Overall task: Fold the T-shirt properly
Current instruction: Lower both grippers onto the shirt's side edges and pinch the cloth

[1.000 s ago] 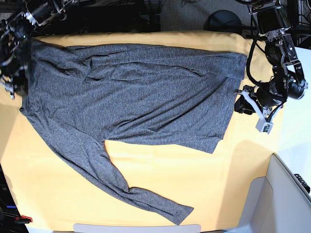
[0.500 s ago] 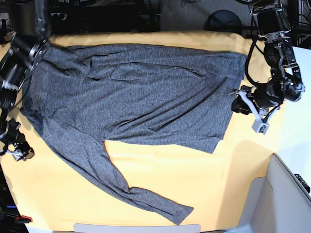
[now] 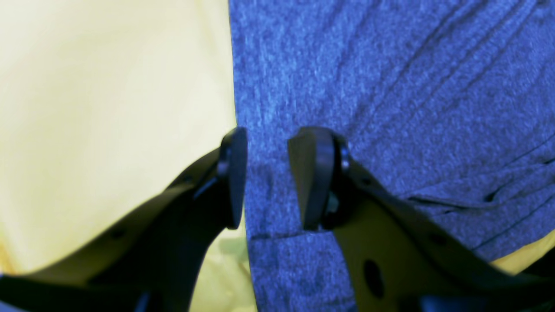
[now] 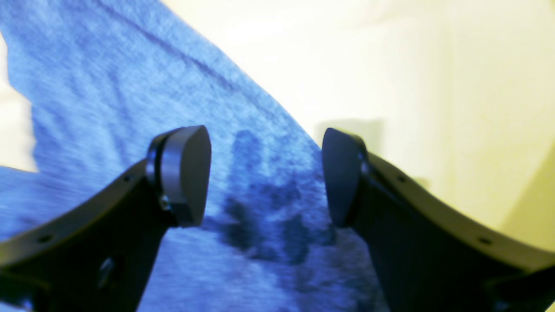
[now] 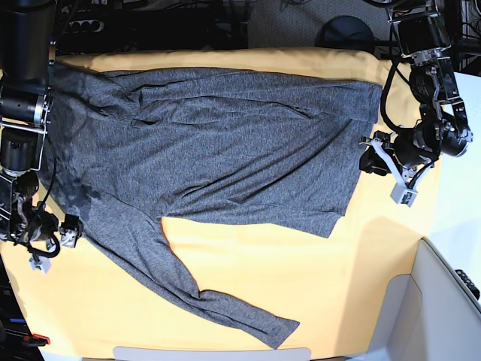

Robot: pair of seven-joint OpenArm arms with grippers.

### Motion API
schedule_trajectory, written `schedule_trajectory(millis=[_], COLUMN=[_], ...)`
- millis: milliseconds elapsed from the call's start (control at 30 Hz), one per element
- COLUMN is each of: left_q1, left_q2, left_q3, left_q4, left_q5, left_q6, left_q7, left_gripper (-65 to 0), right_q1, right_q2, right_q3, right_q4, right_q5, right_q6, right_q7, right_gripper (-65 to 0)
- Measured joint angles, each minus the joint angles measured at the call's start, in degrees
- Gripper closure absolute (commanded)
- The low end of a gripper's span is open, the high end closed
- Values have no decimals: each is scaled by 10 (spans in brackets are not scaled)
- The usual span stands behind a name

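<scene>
The left gripper [image 3: 267,177] was seen with its fingers [image 3: 234,177] set a moderate gap apart, straddling the hem edge of the T-shirt [image 3: 390,108]; one finger lay over the yellow-orange cloth sheet [image 3: 108,108] and the other over the grey knit. Whether the fabric was actually pinched could not be told from the wrist view, since the fingers appeared to hover at the hem with cloth visible between them. In the base view this gripper [image 5: 376,154] was placed at the shirt's right-hand edge.

The right gripper [image 4: 266,175] was shown with its fingers [image 4: 184,173] spread wide, nothing being held between them; the blurred shirt [image 4: 151,108] and its slanting edge were seen beneath, with a dark shadow on the knit. In the base view it [image 5: 49,241] was found at the left edge, just beside the shoulder and sleeve.

The T-shirt [image 5: 218,150] was laid out flat and sideways across the sheet [image 5: 301,286] covering the surface, one long sleeve being stretched diagonally toward the near edge
</scene>
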Motion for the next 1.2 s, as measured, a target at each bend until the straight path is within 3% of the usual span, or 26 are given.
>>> schedule_trajectory(millis=[267,467,633,700,800,900,1000,1200], left_q1=[2,8,14,14,14,13,14,14], left_q2=[-1,-1,0,0,1,1,1,1], left_q3=[0,0,0,0,0,0,0,0], left_q4=[0,0,0,0,0,0,0,0], left_q5=[-1,-1,0,0,0,0,0,0], left_q6=[0,0,0,0,0,0,0,0], left_q7=[0,0,0,0,0,0,0,0], left_gripper=[-201,-201,-201,-201,-201,-201,-201,-201], right_q1=[-4,-30,-78,-92,-97,-103,-116,-156], right_q2=[52,79,81,79,84,82,82,74], right_q3=[-143,-146,-146,-146,-144,-143,-130,-35], right_q4=[23,28,26,26,26,27,30,37], right_q5=[1,0,-1,3,1,3,7,11], right_q6=[3,2,4,22,110,152,161,171], right_q7=[44,74,172,195,195,202,210,219], right_gripper=[-391,-389,-389,-389,-389,-391,-392,-392])
